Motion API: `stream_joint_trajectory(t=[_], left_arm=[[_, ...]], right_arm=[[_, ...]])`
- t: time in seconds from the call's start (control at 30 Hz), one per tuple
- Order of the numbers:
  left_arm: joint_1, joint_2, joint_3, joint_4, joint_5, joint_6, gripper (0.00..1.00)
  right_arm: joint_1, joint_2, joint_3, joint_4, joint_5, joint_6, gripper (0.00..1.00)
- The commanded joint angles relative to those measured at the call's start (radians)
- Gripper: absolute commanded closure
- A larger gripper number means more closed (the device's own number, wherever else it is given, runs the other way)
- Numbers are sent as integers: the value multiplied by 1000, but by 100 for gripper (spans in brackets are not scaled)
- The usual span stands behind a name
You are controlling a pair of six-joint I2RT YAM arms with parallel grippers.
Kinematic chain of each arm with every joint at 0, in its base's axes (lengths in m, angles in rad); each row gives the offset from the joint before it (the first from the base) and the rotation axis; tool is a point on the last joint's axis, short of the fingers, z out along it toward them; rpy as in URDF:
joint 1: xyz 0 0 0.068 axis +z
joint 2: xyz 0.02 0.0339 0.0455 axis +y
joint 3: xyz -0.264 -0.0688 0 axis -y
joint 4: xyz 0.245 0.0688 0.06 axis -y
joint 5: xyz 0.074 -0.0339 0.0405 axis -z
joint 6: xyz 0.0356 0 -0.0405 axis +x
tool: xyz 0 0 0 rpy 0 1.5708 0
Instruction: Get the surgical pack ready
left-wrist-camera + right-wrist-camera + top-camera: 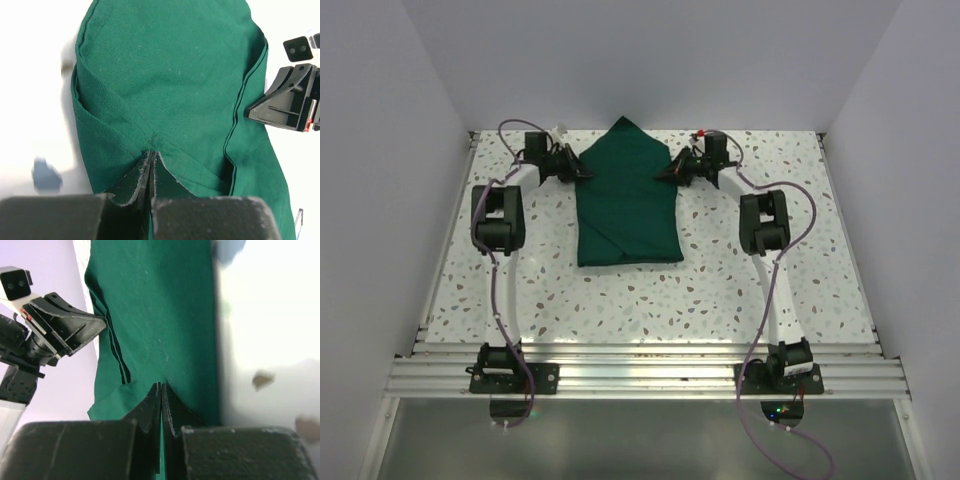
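- Pinching a puckered fold at the bundle's left edge, our left gripper (pixel 151 155) has its fingers pressed tight on the dark green cloth (pixel 170 75).
- Our right gripper (pixel 161 386) is pressed together too, tips down at the cloth's opposite edge. Whether fabric sits between them, we cannot tell from its wrist view.
- The cloth lies as a folded bundle at the far middle of the table (pixel 650 300), between the two arms, its far end coming to a point and its near end square.
- We judge the step in hand to be dragging the whole bundle toward the table's near side. To do it well, we move both grippers together and at the same height, so the cloth travels evenly — a lopsided pull would skew the bundle.
- We would take all the layers; catching only the top one could open what is tucked.
- Hidden from us: whatever the bundle wraps. The wrist views bleach the table to white, and the overhead view is too small to show how the layers stack at either grip.
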Motion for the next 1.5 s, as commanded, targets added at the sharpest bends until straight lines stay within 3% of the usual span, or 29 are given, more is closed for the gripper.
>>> stream_joint_trajectory(t=[0.0,0.37,0.6,0.7,0.73,0.93,0.97,1.07,1.2,1.33,1.47], left_arm=[[12,-25,-137,-166,-85,82,99],[12,-185,-328,-207,-56,93,100],[0,-196,-335,-288,-56,143,97],[0,-220,-325,-285,-69,172,91],[-1,-229,-310,-279,-79,178,83],[3,-257,-141,-321,-166,217,60],[3,-265,-125,-316,-212,214,57],[3,-274,-87,-308,-298,186,51],[5,-295,-101,-292,-387,149,46],[5,-291,-108,-301,-453,123,43],[0,-240,-82,-314,-445,117,41]], right_arm=[[-2,-56,-117,-155,27,-120,100],[4,-354,-588,-135,44,-216,100],[9,-505,-792,-122,50,-227,100],[23,-547,-825,-126,50,-256,100],[29,-568,-822,-153,58,-282,100],[33,-637,-708,-223,163,-371,100],[33,-635,-650,-230,186,-379,90],[33,-575,-496,-261,258,-406,77],[32,-425,-259,-316,285,-428,40],[24,-276,-43,-382,294,-443,27],[17,-168,82,-378,247,-423,23]])
